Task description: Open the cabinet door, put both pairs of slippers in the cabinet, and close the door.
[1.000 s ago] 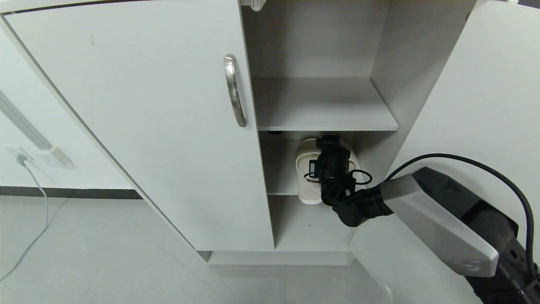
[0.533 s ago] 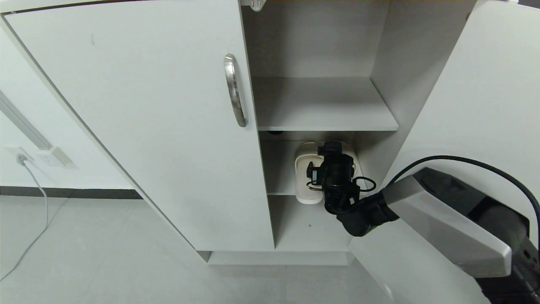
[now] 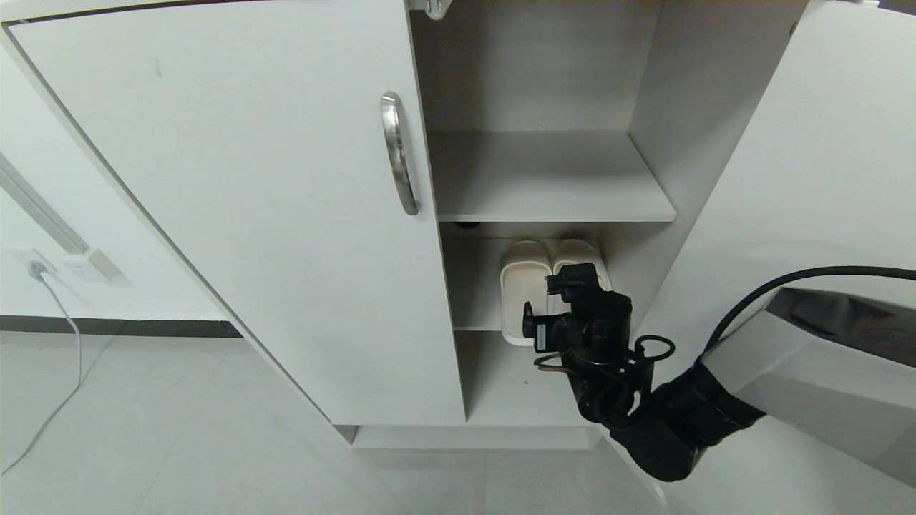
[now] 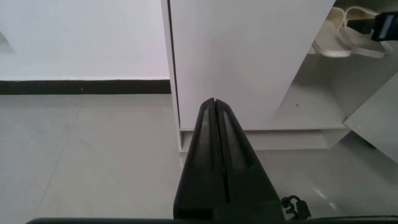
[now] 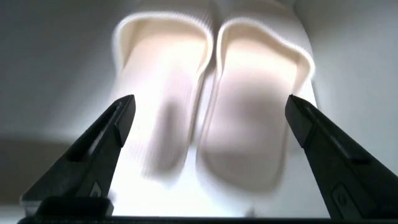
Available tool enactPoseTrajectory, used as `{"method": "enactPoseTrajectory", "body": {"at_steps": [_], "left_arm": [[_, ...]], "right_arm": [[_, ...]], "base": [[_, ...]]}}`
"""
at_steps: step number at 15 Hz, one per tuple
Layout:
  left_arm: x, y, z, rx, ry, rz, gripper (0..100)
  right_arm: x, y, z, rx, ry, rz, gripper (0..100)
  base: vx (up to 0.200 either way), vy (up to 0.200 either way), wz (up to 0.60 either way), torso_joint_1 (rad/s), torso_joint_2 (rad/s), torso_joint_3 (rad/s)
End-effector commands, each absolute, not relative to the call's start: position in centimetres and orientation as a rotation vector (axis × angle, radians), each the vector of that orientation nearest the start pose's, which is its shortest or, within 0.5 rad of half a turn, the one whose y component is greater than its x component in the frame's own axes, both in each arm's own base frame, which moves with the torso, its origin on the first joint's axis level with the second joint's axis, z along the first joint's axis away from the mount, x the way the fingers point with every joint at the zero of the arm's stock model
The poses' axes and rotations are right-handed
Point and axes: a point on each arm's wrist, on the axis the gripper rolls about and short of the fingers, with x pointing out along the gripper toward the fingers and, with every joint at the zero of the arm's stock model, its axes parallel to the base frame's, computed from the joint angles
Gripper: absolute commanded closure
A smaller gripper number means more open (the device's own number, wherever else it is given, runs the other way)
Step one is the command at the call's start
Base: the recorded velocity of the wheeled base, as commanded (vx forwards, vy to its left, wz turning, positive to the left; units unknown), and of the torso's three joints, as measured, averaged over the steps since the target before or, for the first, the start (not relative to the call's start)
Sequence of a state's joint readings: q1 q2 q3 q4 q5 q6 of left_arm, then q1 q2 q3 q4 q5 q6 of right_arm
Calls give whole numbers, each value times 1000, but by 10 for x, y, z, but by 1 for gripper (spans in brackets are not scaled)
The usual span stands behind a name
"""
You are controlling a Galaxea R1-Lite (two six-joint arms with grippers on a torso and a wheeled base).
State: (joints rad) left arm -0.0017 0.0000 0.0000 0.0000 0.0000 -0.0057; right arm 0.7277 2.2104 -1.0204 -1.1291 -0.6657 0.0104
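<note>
A cream pair of slippers lies side by side on the cabinet's middle shelf, toes toward the back. My right gripper hovers open just in front of their heels, touching neither. In the right wrist view the slippers sit beyond the right gripper, whose fingers stand wide apart. The cabinet's right door is swung open. My left gripper is shut on nothing, low over the floor, facing the closed left door. From there the slippers show too.
The closed left door carries a metal handle. The upper shelf and the cabinet's bottom board are bare. A wall socket with a cable sits at the left above grey floor tiles.
My right arm has drawn back out of the middle shelf, toward the front. Both slippers now show on the shelf, left where they lay.
</note>
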Motion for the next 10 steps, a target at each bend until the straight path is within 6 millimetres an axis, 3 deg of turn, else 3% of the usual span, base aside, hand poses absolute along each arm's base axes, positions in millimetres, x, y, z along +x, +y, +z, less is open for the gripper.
{"method": "enactPoseTrajectory", "body": {"at_steps": [1,5,8,10], "left_arm": [[-23,0,76,-6,2,-2,100],[-23,0,76,-8,2,0,100],[-23,0,76,-6,2,-2,100],[-23,0,76,-8,2,-2,100]], "right_arm": [[285,257,118,-21,36,104,0],[278,258,121,-8,21,120,0],[274,262,106,-30,46,133,0],[271,265,104,-34,50,142,0]], "base": [[0,0,0,0,0,0],[0,0,0,0,0,0],[0,0,0,0,0,0],[-200,0,0,2,0,0]]}}
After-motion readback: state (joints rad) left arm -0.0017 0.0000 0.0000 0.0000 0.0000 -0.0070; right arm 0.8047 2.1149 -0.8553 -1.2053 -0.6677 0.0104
